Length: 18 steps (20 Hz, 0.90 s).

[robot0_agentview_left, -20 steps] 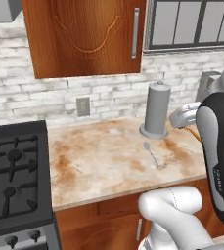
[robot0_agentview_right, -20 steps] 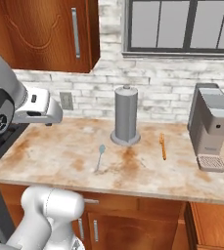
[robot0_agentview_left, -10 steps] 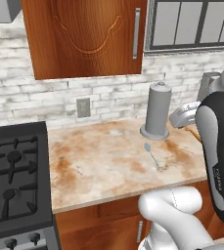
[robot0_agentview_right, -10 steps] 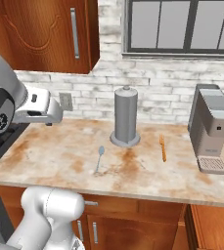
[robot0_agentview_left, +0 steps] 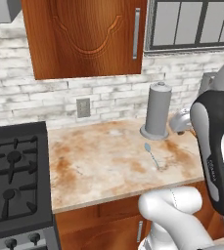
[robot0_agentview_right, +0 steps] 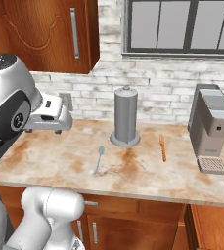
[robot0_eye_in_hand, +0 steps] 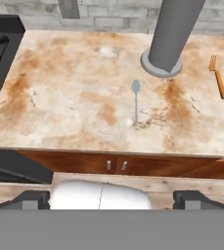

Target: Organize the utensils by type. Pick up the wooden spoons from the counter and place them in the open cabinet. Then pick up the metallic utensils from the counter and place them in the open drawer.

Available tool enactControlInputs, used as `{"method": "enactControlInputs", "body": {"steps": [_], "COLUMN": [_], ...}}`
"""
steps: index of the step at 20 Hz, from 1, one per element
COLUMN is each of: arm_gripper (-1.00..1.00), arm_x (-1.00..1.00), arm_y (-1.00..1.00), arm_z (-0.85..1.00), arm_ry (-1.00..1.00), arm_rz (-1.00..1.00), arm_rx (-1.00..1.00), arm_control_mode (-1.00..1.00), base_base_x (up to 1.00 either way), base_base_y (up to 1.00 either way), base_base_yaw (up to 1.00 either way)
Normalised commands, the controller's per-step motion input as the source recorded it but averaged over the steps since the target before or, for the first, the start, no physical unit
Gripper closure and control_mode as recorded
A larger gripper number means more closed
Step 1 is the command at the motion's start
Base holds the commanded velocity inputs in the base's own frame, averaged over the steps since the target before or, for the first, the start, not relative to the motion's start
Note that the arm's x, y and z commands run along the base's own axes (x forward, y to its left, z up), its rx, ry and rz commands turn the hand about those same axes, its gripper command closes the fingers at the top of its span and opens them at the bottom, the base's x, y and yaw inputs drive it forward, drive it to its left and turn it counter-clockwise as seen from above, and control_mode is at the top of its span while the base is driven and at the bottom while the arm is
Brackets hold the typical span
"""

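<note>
A thin silver metal spoon (robot0_eye_in_hand: pixel 135 100) lies on the beige marbled counter (robot0_eye_in_hand: pixel 69 97), in front of a grey cylinder; it also shows in both base views (robot0_agentview_left: pixel 151 155) (robot0_agentview_right: pixel 99 158). A slim orange-brown wooden fork (robot0_eye_in_hand: pixel 218 77) (robot0_agentview_right: pixel 162 147) lies to its right, past the cylinder. My gripper (robot0_eye_in_hand: pixel 114 199) hangs high above the counter's front edge, looking down on it, with its fingertips (robot0_eye_in_hand: pixel 33 199) far apart and nothing between them. My hand (robot0_agentview_right: pixel 50 116) hovers left of the metal spoon. The open cabinet is out of view; the open drawer shows at the lower right of the right base view.
A grey paper-towel cylinder (robot0_agentview_right: pixel 125 117) stands at mid-counter near the brick wall. A grey coffee machine (robot0_agentview_right: pixel 213 128) occupies the right end. A black stove (robot0_agentview_left: pixel 13 180) borders the counter on the left. Above hangs a closed carved-door wall cabinet (robot0_agentview_left: pixel 86 34).
My hand has eased slightly downward. Both utensils lie where they were and the jaws stay open.
</note>
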Motion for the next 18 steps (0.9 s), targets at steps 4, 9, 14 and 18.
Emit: {"method": "enactControlInputs", "body": {"steps": [4, 9, 14, 18], "arm_gripper": [-1.00, -1.00, -1.00, -1.00], "arm_x": [0.13, 0.03, 0.29, 0.64], "arm_y": [-0.05, -0.03, 0.00, 0.00], "arm_z": [-0.57, -0.41, -0.36, -0.28], "arm_ry": [0.13, 0.11, 0.11, 0.09], "arm_rz": [-0.09, -0.04, -0.05, -0.08], "arm_rx": [0.00, 0.00, 0.00, 0.00], "arm_control_mode": [-1.00, -1.00, -1.00, -1.00], "base_base_x": [0.00, 0.00, 0.00, 0.00], "base_base_y": [0.00, 0.00, 0.00, 0.00], "base_base_yaw": [0.00, 0.00, 0.00, 0.00]}}
